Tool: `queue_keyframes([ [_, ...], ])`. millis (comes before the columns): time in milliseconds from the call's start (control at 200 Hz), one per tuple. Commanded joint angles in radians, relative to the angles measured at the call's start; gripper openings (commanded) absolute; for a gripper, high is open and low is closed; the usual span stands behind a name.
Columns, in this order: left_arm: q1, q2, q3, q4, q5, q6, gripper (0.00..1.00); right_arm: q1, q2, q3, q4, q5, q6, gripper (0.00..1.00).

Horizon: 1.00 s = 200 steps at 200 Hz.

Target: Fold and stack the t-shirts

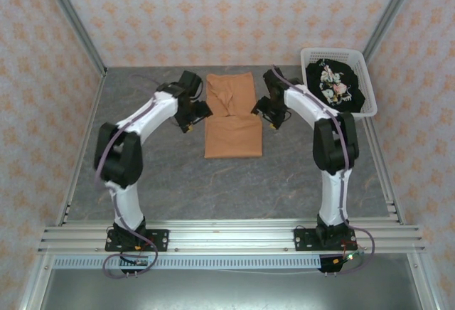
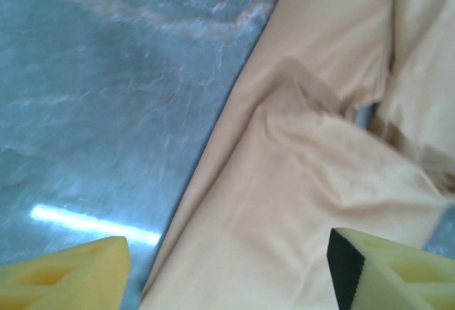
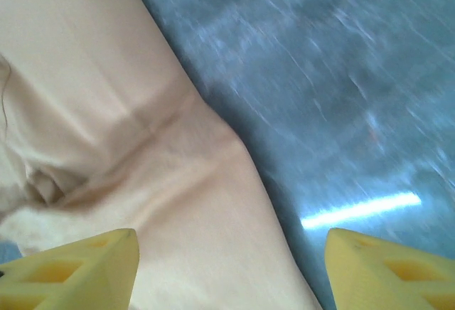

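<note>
The orange-tan t-shirt lies between the two pincers, its side edges under their gaping jaws. The left gripper and the right gripper stand wide apart (neither holds cloth).

PLACE: robot test booth — lab | SIGNS: aluminium rails, patterned wallpaper panels, grey marbled table

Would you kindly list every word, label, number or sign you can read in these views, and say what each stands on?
None can be read.
The black t-shirt in the white basket carries a floral print, with no legible lettering.
The orange-tan t-shirt shows plain cloth.
The wallpaper bears an ornamental pattern, not text.
</note>
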Motion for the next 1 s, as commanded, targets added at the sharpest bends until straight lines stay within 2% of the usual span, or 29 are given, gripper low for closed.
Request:
queue_keyframes([
  [0,0.000,-0.132,-0.214,0.131,0.037,-0.099,0.71,0.001,-0.155,-0.148,0.053,0.021,-0.005,0.70],
  [100,-0.004,-0.168,-0.330,0.239,0.095,-0.134,0.69,0.001,-0.227,-0.278,0.107,0.010,0.007,0.68],
  [180,-0.024,-0.149,-0.324,0.269,0.138,-0.115,0.65,0.001,-0.255,-0.331,0.143,-0.013,0.015,0.65],
  [265,-0.054,-0.109,-0.267,0.169,0.114,-0.059,0.65,0.002,-0.258,-0.364,0.169,-0.056,0.020,0.65],
  [335,-0.064,-0.081,-0.279,0.126,0.111,-0.065,0.64,0.008,-0.249,-0.393,0.181,-0.097,0.037,0.65],
  [465,-0.067,-0.068,-0.374,0.216,0.128,-0.124,0.65,0.029,-0.245,-0.462,0.224,-0.142,0.076,0.63],
  [630,-0.082,-0.016,-0.355,0.282,0.128,-0.131,0.63,0.054,-0.236,-0.508,0.267,-0.162,0.111,0.62],
  [736,-0.096,0.000,-0.326,0.290,0.115,-0.121,0.54,0.058,-0.226,-0.518,0.282,-0.165,0.118,0.61],
  [841,-0.107,0.025,-0.320,0.276,0.121,-0.117,0.38,0.060,-0.204,-0.518,0.294,-0.177,0.126,0.58],
  [996,-0.120,0.020,-0.348,0.277,0.116,-0.124,0.25,0.066,-0.185,-0.532,0.319,-0.193,0.153,0.53],
])
